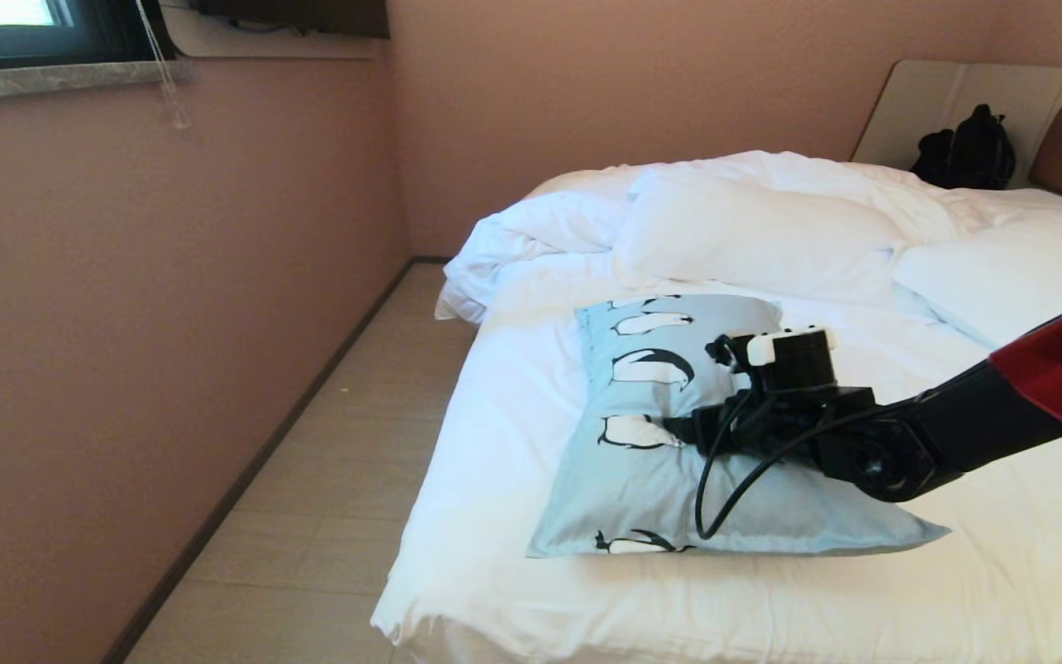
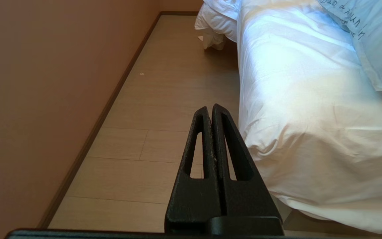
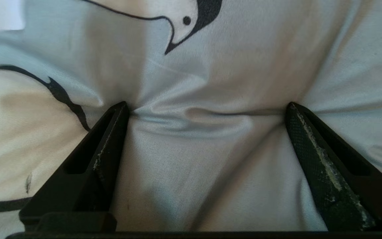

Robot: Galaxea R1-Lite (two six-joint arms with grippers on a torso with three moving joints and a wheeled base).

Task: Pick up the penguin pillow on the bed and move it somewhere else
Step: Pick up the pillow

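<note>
Spread wide, the right gripper [image 3: 206,109] presses both fingertips into the penguin pillow [image 1: 651,443] lying near the bed's [image 1: 494,590] near-left corner, likely to pinch fabric; the left gripper [image 2: 210,111] hangs closed beside the bed.

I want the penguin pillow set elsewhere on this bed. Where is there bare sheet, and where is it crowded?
Bare sheet lies between the penguin pillow and the bed's left edge, and along the foot edge. Crowded: the head end, with white pillows, bunched duvet and a black bag.
</note>
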